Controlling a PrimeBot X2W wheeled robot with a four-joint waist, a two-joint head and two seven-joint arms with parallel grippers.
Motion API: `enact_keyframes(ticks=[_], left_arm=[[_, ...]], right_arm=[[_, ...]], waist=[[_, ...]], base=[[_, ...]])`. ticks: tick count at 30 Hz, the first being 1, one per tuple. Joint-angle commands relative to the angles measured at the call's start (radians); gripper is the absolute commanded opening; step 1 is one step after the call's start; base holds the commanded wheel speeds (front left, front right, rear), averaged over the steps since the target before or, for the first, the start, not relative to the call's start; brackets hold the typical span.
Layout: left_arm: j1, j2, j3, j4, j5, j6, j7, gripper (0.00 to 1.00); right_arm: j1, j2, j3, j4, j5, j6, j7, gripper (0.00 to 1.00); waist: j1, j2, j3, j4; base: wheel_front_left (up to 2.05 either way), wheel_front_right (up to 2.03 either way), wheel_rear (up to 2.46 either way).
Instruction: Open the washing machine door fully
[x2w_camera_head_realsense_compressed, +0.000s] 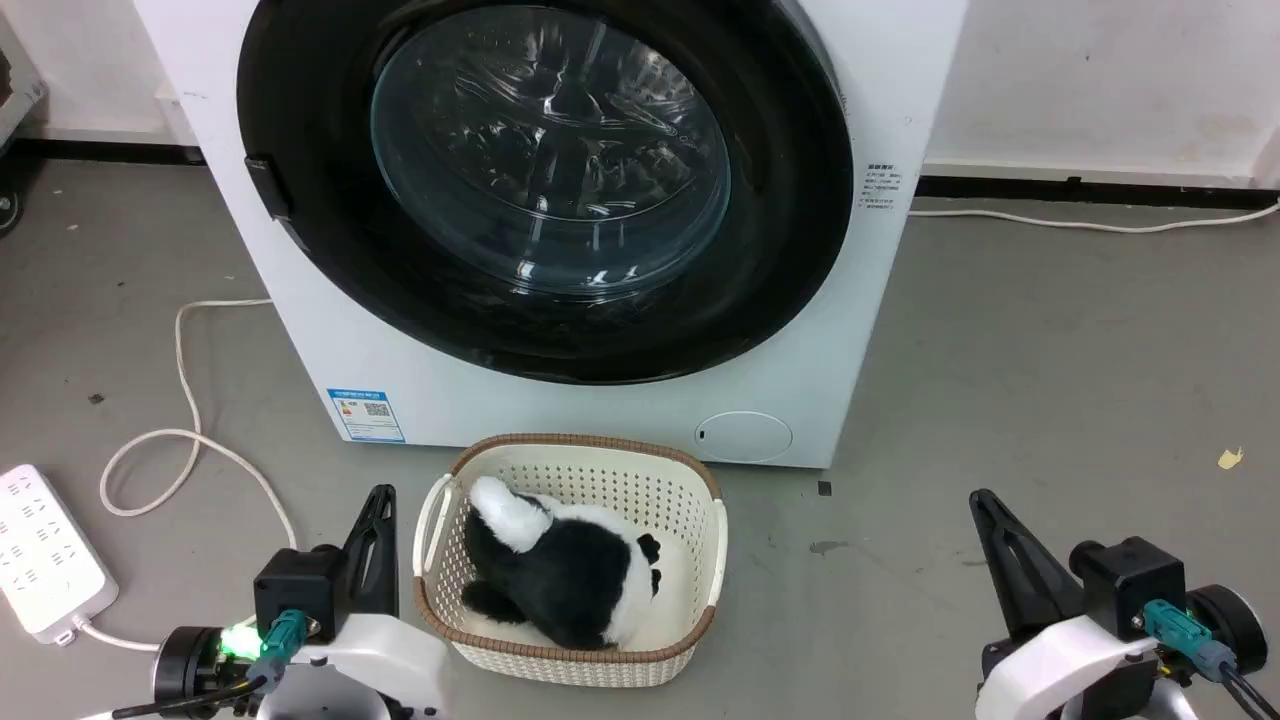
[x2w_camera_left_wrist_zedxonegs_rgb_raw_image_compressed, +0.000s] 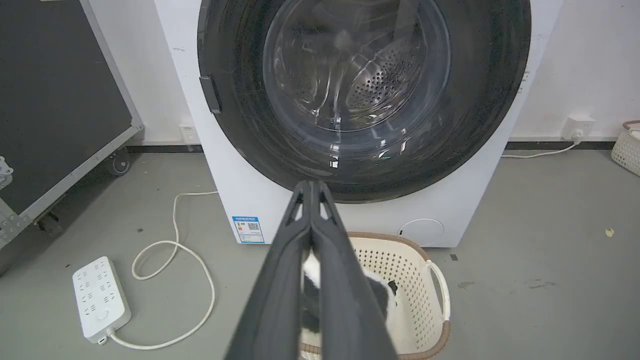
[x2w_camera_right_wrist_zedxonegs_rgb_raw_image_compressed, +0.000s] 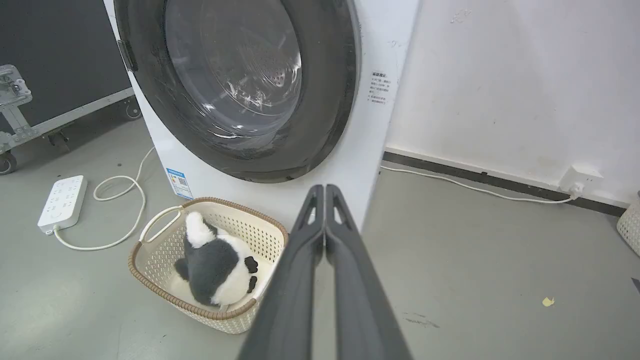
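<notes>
I see the door (x2w_camera_head_realsense_compressed: 545, 170) shut, lying flush in the front of the white machine (x2w_camera_head_realsense_compressed: 560, 410) at the top centre of the head view. Its glass bulges out toward the rig. The door is round, so it shows no long axis. A small dark tab (x2w_camera_head_realsense_compressed: 268, 190) sits on the black rim at my left side. Through the glass in the left wrist view I can make out the perforated drum (x2w_camera_left_wrist_zedxonegs_rgb_raw_image_compressed: 380, 85).

On the floor just in front of the machine stands a cream basket (x2w_camera_head_realsense_compressed: 590, 442). A black-and-white plush toy (x2w_camera_head_realsense_compressed: 570, 570) lies in it.

Left pincer (x2w_camera_head_realsense_compressed: 381, 495): low at the left, just beside the basket and well apart from the door. In the left wrist view its fingers (x2w_camera_left_wrist_zedxonegs_rgb_raw_image_compressed: 311, 186) are pressed together, with nothing between them.

Right pincer (x2w_camera_head_realsense_compressed: 985, 498): low at the right, over bare floor and well apart from the door and the basket. In the right wrist view its fingers (x2w_camera_right_wrist_zedxonegs_rgb_raw_image_compressed: 325, 189) are also pressed together and hold nothing.

Further left, a white power strip (x2w_camera_head_realsense_compressed: 45, 550) lies on the floor. A looped white cord (x2w_camera_head_realsense_compressed: 185, 440) lies between it and the machine.
</notes>
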Motion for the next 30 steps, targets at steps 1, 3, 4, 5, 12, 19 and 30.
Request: enact_keyframes(ticks=[1,3,4,5,12,19,30], left_arm=[[0.018,0.001,0.000,-0.004,0.009,0.003,0.000,0.00],[0.018,0.001,0.000,-0.004,0.009,0.003,0.000,0.00],[0.018,0.001,0.000,-0.004,0.009,0.003,0.000,0.00],[0.018,0.001,0.000,-0.004,0.009,0.003,0.000,0.00],[0.018,0.001,0.000,-0.004,0.009,0.003,0.000,0.00],[0.018,0.001,0.000,-0.004,0.009,0.003,0.000,0.00],[0.018,0.001,0.000,-0.004,0.009,0.003,0.000,0.00]], right_arm=[[0.008,0.005,-0.001,-0.004,-0.005,-0.002,0.000,0.00],[0.008,0.005,-0.001,-0.004,-0.005,-0.002,0.000,0.00],[0.008,0.005,-0.001,-0.004,-0.005,-0.002,0.000,0.00],[0.008,0.005,-0.001,-0.004,-0.005,-0.002,0.000,0.00],[0.008,0.005,-0.001,-0.004,-0.005,-0.002,0.000,0.00],[0.008,0.005,-0.001,-0.004,-0.005,-0.002,0.000,0.00],[0.008,0.005,-0.001,-0.004,-0.005,-0.002,0.000,0.00]], waist=[[0.0000,0.0000,0.000,0.000],[0.0000,0.0000,0.000,0.000],[0.0000,0.0000,0.000,0.000],[0.0000,0.0000,0.000,0.000],[0.0000,0.0000,0.000,0.000],[0.0000,0.0000,0.000,0.000],[0.0000,0.0000,0.000,0.000]], base=[[0.00,0.00,0.00],[0.00,0.00,0.00],[0.00,0.00,0.00],[0.00,0.00,0.00],[0.00,0.00,0.00],[0.00,0.00,0.00],[0.00,0.00,0.00]])
